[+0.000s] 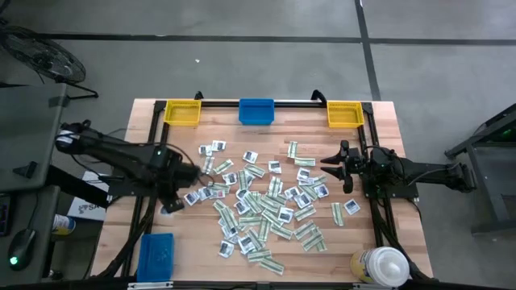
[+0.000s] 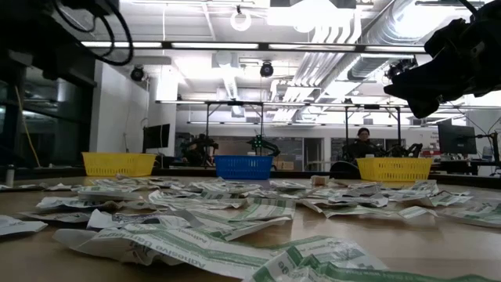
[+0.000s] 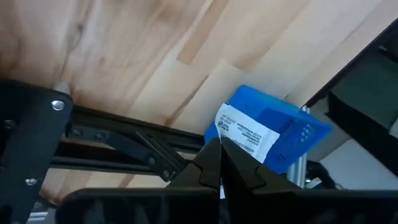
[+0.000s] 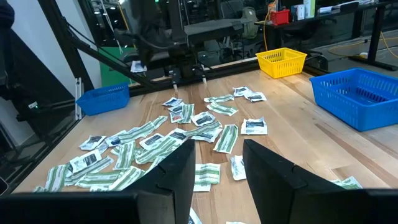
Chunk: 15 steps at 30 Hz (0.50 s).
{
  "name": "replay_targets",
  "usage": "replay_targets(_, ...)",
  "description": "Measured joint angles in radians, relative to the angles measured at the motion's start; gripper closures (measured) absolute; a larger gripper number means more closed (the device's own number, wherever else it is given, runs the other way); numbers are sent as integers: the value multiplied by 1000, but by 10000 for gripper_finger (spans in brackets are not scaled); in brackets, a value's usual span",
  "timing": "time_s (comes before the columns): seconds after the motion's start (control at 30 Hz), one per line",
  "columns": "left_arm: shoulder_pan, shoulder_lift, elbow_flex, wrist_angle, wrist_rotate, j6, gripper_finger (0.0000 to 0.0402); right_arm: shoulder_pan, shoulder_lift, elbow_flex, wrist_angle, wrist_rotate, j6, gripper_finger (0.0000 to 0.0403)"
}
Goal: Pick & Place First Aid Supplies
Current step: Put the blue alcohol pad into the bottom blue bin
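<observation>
The first aid supplies (image 1: 266, 205) lie as a loose heap of small white packets and green-and-white strips across the middle of the wooden table. My left gripper (image 1: 171, 205) hangs above the table's near-left part, between the heap and a blue bin (image 1: 156, 256). It is shut on one white printed packet (image 3: 245, 132), and the blue bin (image 3: 283, 134) shows behind that packet in the left wrist view. My right gripper (image 1: 334, 165) waits open at the heap's right side, with nothing between its fingers (image 4: 214, 180). My left gripper pinches the white packet by one end (image 3: 225, 138) between its two fingertips. The fingers slant downward. The rest of the packet sticks out past the tips, lifted clear of the table.
Along the far edge stand a yellow bin (image 1: 183, 112), a blue bin (image 1: 256, 111) and a second yellow bin (image 1: 344, 114). A white-capped bottle (image 1: 383, 266) stands at the near right corner. Black frame rails (image 1: 149, 209) run along the left and right sides.
</observation>
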Motion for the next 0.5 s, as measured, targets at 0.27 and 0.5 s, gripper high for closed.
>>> replay_targets(0.27,-209,17,0,116,-40,-147,401,0,0,0,0,0,0,274)
replay_targets(0.5,-385,72,0,201,-59,-268,401,0,0,0,0,0,0,274)
